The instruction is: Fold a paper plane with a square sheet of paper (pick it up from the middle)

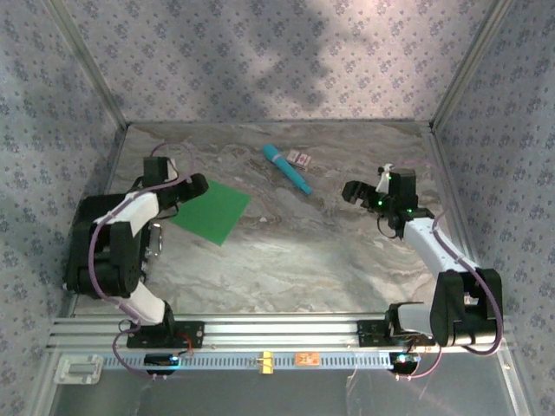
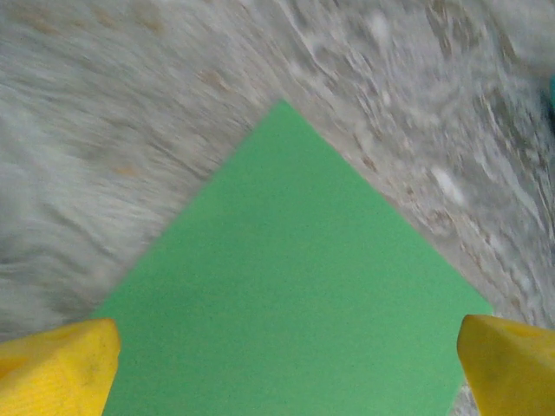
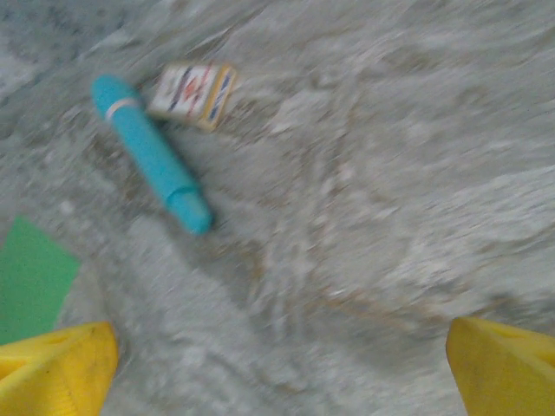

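Note:
The square sheet of paper (image 1: pixel 212 211) is bright green and lies flat and unfolded on the marble table, left of centre. My left gripper (image 1: pixel 192 188) hovers over its left part, jaws open wide. In the left wrist view the paper (image 2: pixel 295 295) spreads between the two yellow fingertips (image 2: pixel 61 368), one corner pointing away. My right gripper (image 1: pixel 367 192) hangs open above bare table on the right, well apart from the sheet. The right wrist view catches a green corner of the paper (image 3: pixel 30 277) at its left edge. No paper plane is in view.
A teal cylindrical stick (image 1: pixel 288 169) lies at the back centre, also seen in the right wrist view (image 3: pixel 152 165). A small printed box (image 1: pixel 300 159) sits just beside it (image 3: pixel 192 93). Patterned walls close in the table on three sides.

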